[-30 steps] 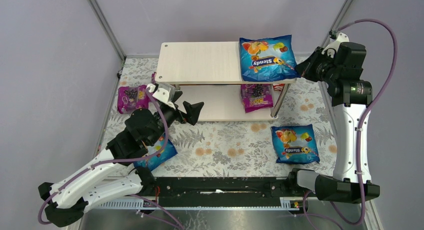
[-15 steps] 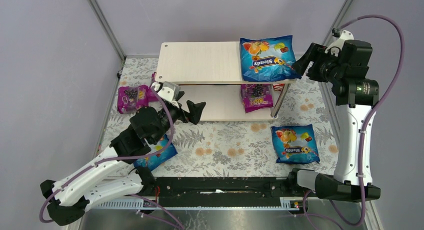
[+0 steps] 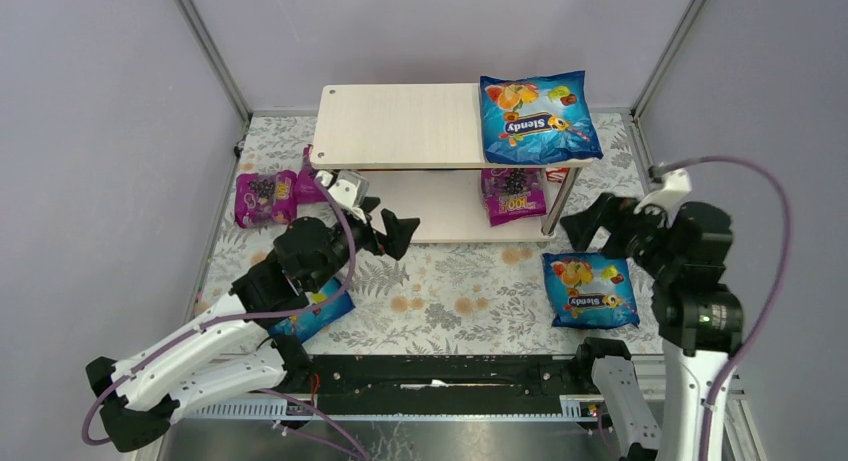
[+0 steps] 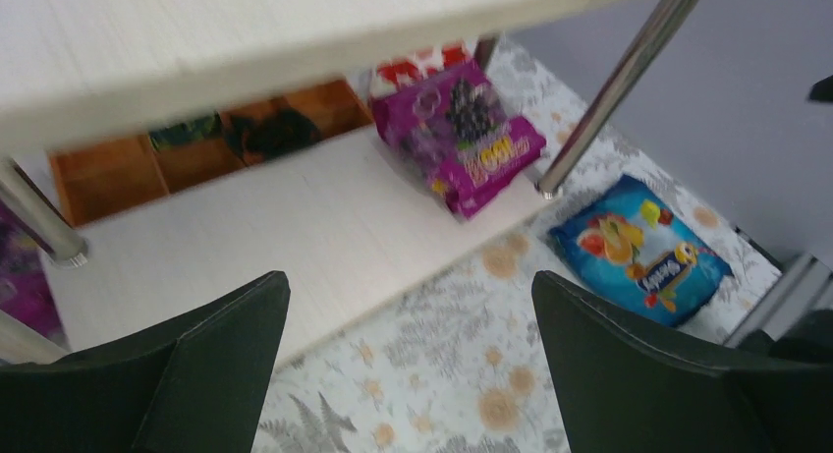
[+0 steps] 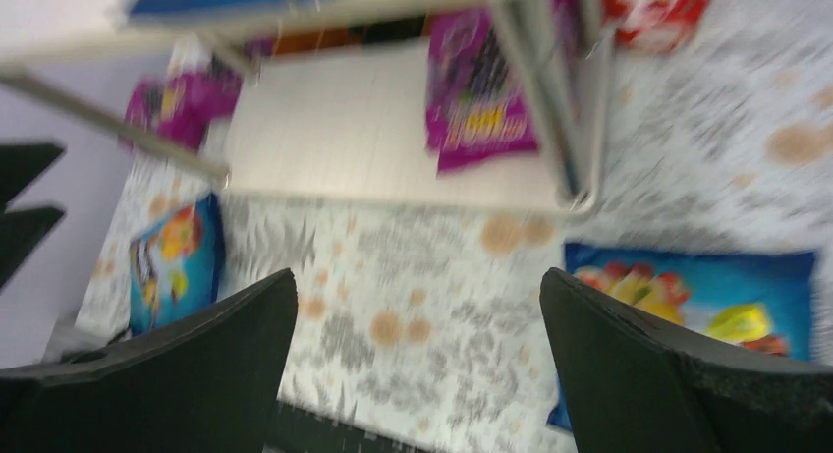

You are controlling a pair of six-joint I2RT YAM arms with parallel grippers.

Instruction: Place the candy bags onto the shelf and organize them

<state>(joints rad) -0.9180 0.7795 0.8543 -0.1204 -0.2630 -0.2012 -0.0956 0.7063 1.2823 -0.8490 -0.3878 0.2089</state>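
Two candy bags (image 3: 538, 116) lie on the shelf (image 3: 400, 126); your left tool (image 3: 385, 227) and right tool (image 3: 603, 231) gape wide, empty; next, lower the right onto the blue bag (image 3: 590, 289) on the table (image 3: 450, 281), then close.

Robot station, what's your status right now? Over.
Left end effector open, empty; right end effector open, empty. Shelf: blue bag on top, magenta bag below. Loose blue bag near right arm; second blue bag partly under left arm.
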